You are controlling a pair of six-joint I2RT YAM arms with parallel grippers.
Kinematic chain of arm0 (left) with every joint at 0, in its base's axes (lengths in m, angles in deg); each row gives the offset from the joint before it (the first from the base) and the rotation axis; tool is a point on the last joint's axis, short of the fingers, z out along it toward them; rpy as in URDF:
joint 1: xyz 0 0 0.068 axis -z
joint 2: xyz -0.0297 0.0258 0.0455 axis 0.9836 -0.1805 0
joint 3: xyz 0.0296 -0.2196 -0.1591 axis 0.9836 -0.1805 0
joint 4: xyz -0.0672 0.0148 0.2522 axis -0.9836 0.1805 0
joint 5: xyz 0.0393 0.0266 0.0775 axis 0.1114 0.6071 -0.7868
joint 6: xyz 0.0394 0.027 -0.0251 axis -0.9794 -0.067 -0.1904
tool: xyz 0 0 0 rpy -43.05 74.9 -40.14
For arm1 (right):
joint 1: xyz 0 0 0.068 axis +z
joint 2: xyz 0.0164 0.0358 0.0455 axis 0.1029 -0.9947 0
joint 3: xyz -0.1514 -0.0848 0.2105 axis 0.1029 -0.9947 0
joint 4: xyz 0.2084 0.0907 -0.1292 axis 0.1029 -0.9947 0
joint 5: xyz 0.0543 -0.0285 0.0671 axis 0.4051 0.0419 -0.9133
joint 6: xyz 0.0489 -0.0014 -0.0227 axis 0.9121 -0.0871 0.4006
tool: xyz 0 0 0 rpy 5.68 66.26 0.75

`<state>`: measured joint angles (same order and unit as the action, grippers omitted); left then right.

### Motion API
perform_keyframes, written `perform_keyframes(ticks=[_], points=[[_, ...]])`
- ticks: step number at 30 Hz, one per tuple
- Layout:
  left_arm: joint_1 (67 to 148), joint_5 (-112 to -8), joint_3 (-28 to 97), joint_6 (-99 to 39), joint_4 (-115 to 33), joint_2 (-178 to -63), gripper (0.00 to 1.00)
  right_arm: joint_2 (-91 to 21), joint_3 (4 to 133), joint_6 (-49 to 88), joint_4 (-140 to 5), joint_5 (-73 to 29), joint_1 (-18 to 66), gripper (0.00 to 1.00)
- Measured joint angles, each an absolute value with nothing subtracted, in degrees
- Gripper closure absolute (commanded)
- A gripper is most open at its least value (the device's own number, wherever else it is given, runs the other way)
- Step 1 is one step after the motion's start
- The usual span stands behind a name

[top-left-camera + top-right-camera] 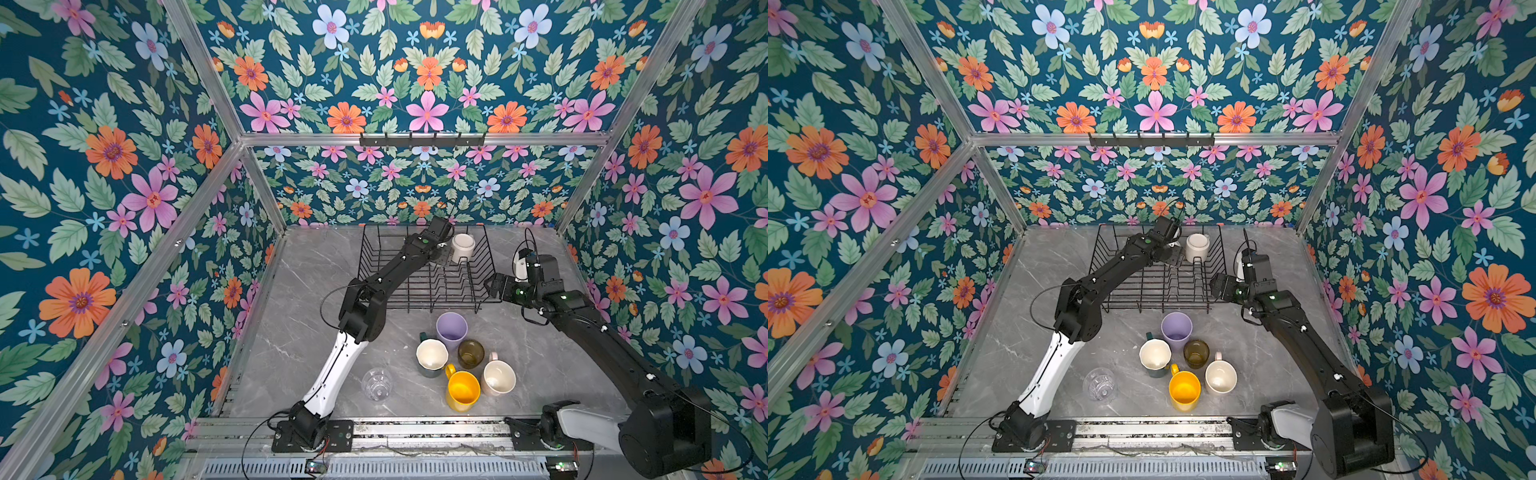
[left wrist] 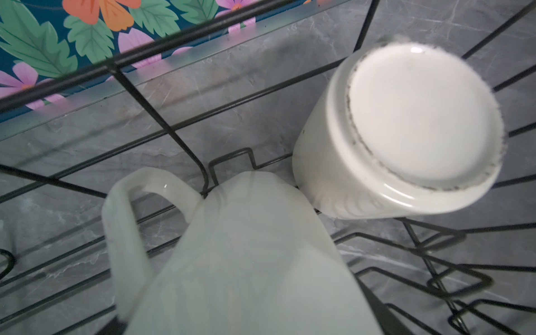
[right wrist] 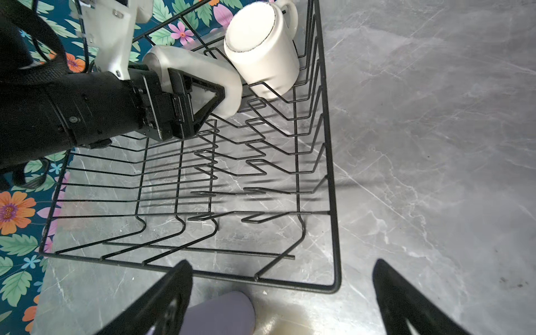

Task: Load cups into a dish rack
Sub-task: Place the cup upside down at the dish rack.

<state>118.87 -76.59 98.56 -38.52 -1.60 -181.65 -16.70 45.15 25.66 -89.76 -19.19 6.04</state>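
Mid-placement, the left gripper (image 1: 445, 254) clasps a white mug (image 3: 185, 63) inside the rack (image 3: 332, 203), upper centre in both top views, beside an upturned mug (image 1: 462, 248). The next move is probably to settle it, then let go. The right gripper (image 3: 280, 269) gapes empty.

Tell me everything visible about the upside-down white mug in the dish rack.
The white mug looks like glazed ceramic, with a round body and a loop handle. It stands mouth down and tilted, with its flat base up; a dark-speckled, unglazed-looking ring runs round the base. It rests on the wires of the dish rack, in the far right corner. A second white mug hangs close beside it. Whether the two touch cannot be told.
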Motion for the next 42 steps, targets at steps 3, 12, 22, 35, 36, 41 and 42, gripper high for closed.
perform_keyframes(ticks=[3, 12, 22, 35, 36, 41, 42], points=[[119.06, -76.94, 98.54, -38.57, -1.62, -181.61, 0.25, -16.7, 45.24, 25.66, -89.74, -19.39, 6.04, 0.04], [119.13, -76.54, 95.33, -38.74, -3.24, -178.94, 0.04, -16.7, 45.76, 25.48, -89.76, -19.83, 6.04, 0.04], [119.13, -76.17, 92.48, -38.74, -5.8, -175.9, 0.03, -16.13, 46.07, 25.48, -89.81, -20.29, 6.04, 0.04], [119.17, -80.46, 78.95, -40.71, -12.86, -160.65, 0.0, -15.06, 47.21, 23.93, -93.04, -20.96, 6.04, 0.09], [119.17, -81.18, 77.69, -41.17, -13.58, -159.27, 0.01, -14.97, 47.32, 23.67, -93.46, -21.2, 6.04, 0.1], [119.13, -85.18, 68.4, -42.7, -18.39, -150.44, 0.0, -13.9, 47.47, 22.71, -96.65, -21.97, 6.43, 0.14], [119.06, -85.85, 66.69, -42.83, -19.17, -148.95, 0.0, -13.62, 47.56, 22.66, -97.22, -21.86, 6.83, 0.14]])
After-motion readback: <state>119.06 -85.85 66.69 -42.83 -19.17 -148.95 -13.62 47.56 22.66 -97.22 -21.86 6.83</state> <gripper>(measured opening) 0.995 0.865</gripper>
